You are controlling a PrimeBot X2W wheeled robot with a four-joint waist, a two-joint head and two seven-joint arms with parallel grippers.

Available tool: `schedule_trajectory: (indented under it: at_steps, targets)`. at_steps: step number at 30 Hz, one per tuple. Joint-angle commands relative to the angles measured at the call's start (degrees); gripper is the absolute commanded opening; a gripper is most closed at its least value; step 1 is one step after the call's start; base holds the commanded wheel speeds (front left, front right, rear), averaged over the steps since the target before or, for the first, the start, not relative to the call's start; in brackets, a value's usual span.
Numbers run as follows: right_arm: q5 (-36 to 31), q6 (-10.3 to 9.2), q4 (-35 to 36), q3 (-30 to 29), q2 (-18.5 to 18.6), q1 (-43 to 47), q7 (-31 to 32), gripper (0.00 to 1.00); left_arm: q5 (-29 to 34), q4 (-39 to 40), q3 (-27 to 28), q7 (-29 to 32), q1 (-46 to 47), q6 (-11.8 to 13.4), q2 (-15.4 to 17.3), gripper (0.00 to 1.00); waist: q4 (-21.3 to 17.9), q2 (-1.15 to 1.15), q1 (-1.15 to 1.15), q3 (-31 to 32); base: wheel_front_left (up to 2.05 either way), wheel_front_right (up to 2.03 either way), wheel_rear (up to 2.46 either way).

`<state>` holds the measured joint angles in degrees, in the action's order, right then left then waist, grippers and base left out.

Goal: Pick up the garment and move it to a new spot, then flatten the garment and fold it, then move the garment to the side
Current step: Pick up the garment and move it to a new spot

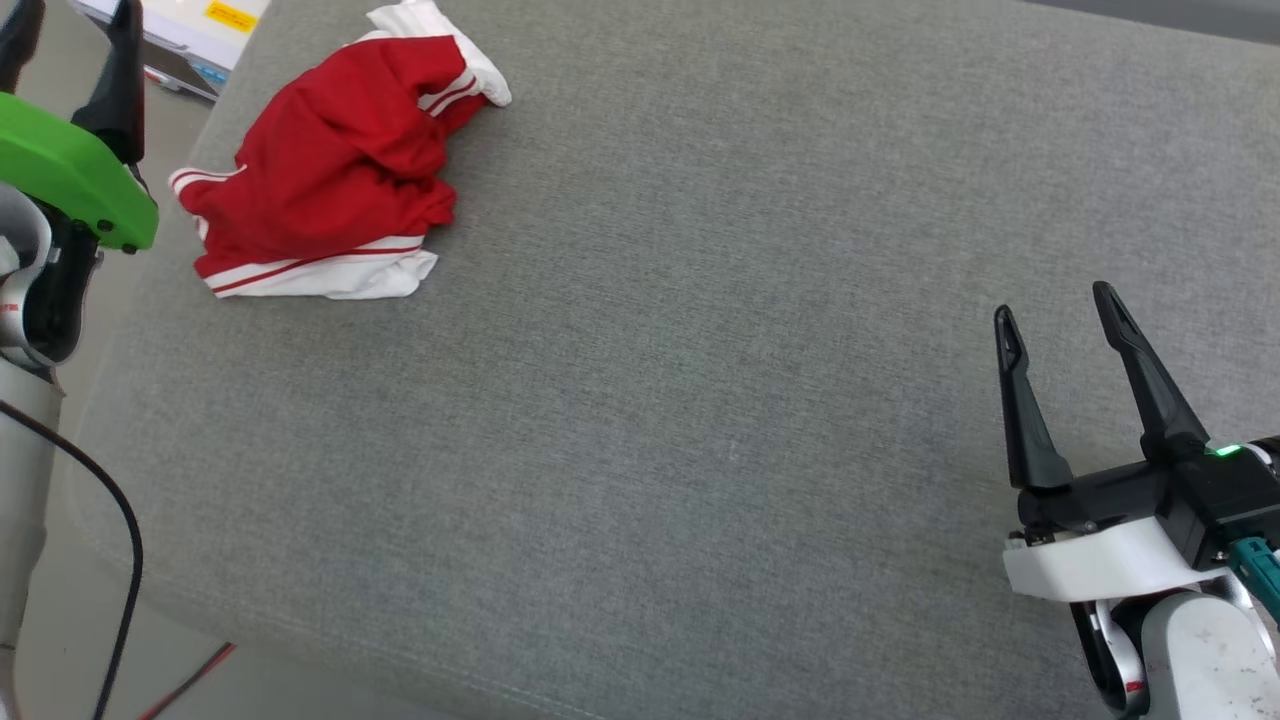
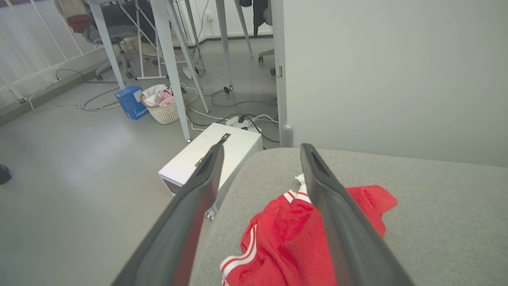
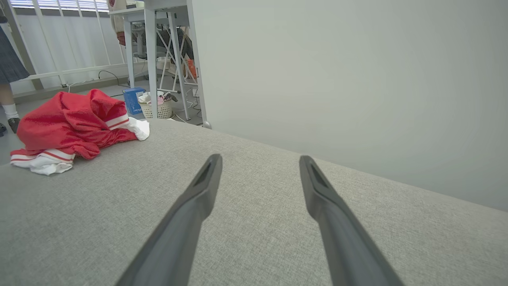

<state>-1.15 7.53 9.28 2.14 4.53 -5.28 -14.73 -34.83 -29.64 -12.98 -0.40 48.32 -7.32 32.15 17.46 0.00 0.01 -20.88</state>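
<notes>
The shirt (image 1: 330, 180) lies crumpled at the far left corner of the cushion (image 1: 700, 400). Your left gripper (image 2: 262, 147) hangs released at the left edge beside it; your right gripper (image 1: 1053, 300), released too, is near the right edge.

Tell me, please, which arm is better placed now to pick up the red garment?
Left, probably. The left gripper hangs open just beside the crumpled garment, which lies at the far left corner of the grey cushion. The right gripper, also open, is far across it.
</notes>
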Motion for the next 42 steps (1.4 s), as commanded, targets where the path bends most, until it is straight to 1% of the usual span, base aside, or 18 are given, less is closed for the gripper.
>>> schedule_trajectory:
  at_steps: [1, 4, 6, 10, 12, 18, 23, 29, 30, 31, 34, 42]
  targets:
    - [0.6, -0.04, 0.3, -0.1, 0.2, -1.0, -0.3, 1.0, -2.3, -0.6, -2.1, 3.0, 1.4, -0.2, 1.2, 1.0, -2.5, 0.0, -0.01, -2.5, 0.0, 0.0, 0.0]
    - [1.0, -0.04, 0.6, -0.3, 0.3, -1.3, -0.3, 1.0, -8.9, -1.1, -7.3, 12.3, 2.9, -0.2, 4.3, 1.0, -3.4, 0.0, -0.01, -3.8, 0.0, 0.0, 0.0]
    - [1.1, -0.04, 0.8, -0.3, 0.5, -1.6, -0.3, 1.0, -12.2, -1.2, -9.8, 16.9, 3.7, -0.2, 6.0, 1.0, -3.9, 0.0, -0.01, -4.7, 0.0, 0.0, 0.0]
    - [1.2, -0.04, 1.1, -0.4, 0.9, -2.3, -0.3, 1.0, -17.7, -1.7, -14.1, 25.1, 4.5, -0.2, 8.1, 1.0, -5.0, 0.0, -0.01, -6.5, 0.0, 0.0, 0.0]
    - [1.3, -0.04, 1.2, -0.5, 0.9, -2.6, -0.3, 1.0, -19.3, -2.2, -16.0, 27.8, 4.7, -0.2, 8.7, 1.0, -5.4, 0.0, -0.01, -7.4, 0.0, 0.0, 0.0]
    - [1.4, -0.04, 1.2, -0.3, 1.3, -3.5, -0.3, 1.0, -22.0, -6.3, -20.7, 32.6, 4.9, -0.2, 7.7, 1.0, -6.8, 0.0, -0.01, -9.6, 0.0, 0.0, 0.0]
    - [1.5, -0.04, 1.1, -0.4, 1.4, -3.9, -0.3, 1.0, -23.2, -10.9, -24.5, 35.1, 4.6, -0.2, 5.6, 1.0, -7.5, 0.0, -0.01, -10.4, 0.0, 0.0, 0.0]
    - [1.5, -0.04, 0.8, -0.6, 1.4, -3.8, -0.3, 1.0, -24.5, -13.4, -27.7, 34.5, 4.7, -0.2, 3.7, 1.0, -7.4, 0.0, -0.01, -10.0, 0.0, 0.0, 0.0]
    - [1.5, -0.04, 0.8, -0.7, 1.3, -3.7, -0.3, 1.0, -24.2, -13.4, -28.3, 33.8, 4.9, -0.2, 3.8, 0.93, -7.2, 0.0, -0.01, -9.8, 0.0, 0.0, 0.0]
    - [1.5, -0.04, 0.8, -0.7, 1.3, -3.6, -0.3, 1.0, -23.9, -13.4, -28.8, 32.6, 5.3, -0.2, 4.2, 0.0, -7.1, 0.0, -0.01, -9.4, 0.0, 0.0, 0.0]
    - [1.7, -0.04, 0.5, -0.8, 1.1, -3.4, -0.3, 1.0, -23.8, -12.8, -30.0, 30.2, 6.3, -0.2, 5.3, 0.0, -6.6, 0.0, -0.01, -8.0, 0.0, 0.0, 0.0]
    - [2.7, -0.04, -0.3, -0.9, 0.0, -2.3, -0.3, 1.0, -21.3, -7.3, -32.7, 20.2, 11.6, -0.2, 9.7, 0.0, -5.9, 0.0, -0.01, -2.6, 0.0, 0.0, 0.0]
